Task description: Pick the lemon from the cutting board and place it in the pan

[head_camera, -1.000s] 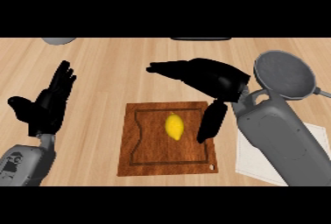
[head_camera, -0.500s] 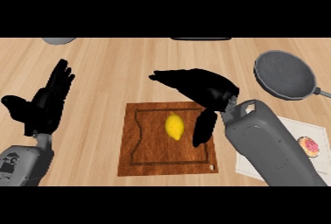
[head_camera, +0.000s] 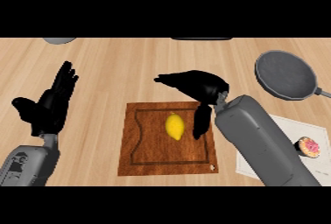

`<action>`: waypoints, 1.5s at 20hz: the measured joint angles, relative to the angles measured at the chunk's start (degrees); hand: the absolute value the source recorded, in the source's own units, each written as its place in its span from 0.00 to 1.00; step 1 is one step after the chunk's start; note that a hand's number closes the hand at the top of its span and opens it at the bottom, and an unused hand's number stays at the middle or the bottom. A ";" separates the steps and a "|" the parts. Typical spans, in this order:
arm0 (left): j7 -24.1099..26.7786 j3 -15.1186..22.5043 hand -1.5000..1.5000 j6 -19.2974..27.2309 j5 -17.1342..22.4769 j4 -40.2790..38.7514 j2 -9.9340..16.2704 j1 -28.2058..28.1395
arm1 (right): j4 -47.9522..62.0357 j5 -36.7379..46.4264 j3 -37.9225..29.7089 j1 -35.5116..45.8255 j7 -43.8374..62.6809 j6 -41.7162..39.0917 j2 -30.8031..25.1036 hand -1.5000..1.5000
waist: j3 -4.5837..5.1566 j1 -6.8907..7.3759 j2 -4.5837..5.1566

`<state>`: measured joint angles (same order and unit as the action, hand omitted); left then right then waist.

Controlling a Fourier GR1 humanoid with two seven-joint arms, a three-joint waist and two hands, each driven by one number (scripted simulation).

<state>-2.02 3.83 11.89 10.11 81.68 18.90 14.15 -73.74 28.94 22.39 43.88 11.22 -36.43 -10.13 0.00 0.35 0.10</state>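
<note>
Our right hand (head_camera: pixel 199 87) has drawn in over the cutting board (head_camera: pixel 147 148), fingers spread wide, thumb hanging beside the lemon (head_camera: pixel 174 126), which lies mid-board, unheld. Closing off-centre could roll the lemon away before it reaches the pan (head_camera: pixel 286 75). Our left hand (head_camera: pixel 48 103) rests open at left.

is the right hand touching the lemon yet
Apart. Head view: a strip of cutting board shows between the lemon and the right hand.

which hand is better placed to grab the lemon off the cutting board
Right. The right robot hand hangs open over the brown wooden cutting board's top edge, its thumb right beside the yellow oval lemon. The left robot hand rests open, fingers up, off to the board's left.
</note>
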 measured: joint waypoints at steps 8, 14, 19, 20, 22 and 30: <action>-0.54 -1.34 0.50 -1.42 -1.69 1.32 -1.17 -1.20 | 1.75 5.65 1.74 -1.66 -2.04 -1.42 3.46 0.00 | 0.00 -0.03 -0.08; -1.25 -2.82 0.50 -2.59 -2.22 0.98 -1.57 -0.45 | 4.60 11.77 4.05 -1.97 -3.10 -0.65 4.78 0.00 | 0.00 -0.04 -0.08; -2.31 -2.70 0.50 -2.40 -3.30 3.68 -2.47 -1.82 | 6.14 16.62 6.13 -2.14 -2.74 -1.30 5.20 0.00 | 0.00 -0.01 -0.11; -2.33 -2.81 0.50 -2.74 -3.28 3.96 -2.53 -2.24 | 6.85 17.41 5.93 -1.40 -2.79 -1.59 5.30 0.00 | -0.01 0.01 -0.10; -1.25 -3.09 0.50 -2.97 -3.86 2.16 -3.20 -1.58 | 8.90 19.14 5.91 -0.89 -3.30 -1.27 5.95 0.00 | 0.00 -0.03 -0.07; -1.47 -5.16 0.50 -5.38 -4.36 1.45 -3.37 -1.02 | 14.08 24.12 5.44 -0.93 -5.41 -0.13 8.87 0.00 | 0.00 0.01 -0.04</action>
<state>-3.49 -1.33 6.51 5.75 83.14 15.54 13.13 -59.65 53.06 27.84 42.95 5.82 -36.56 -1.26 0.01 0.36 0.05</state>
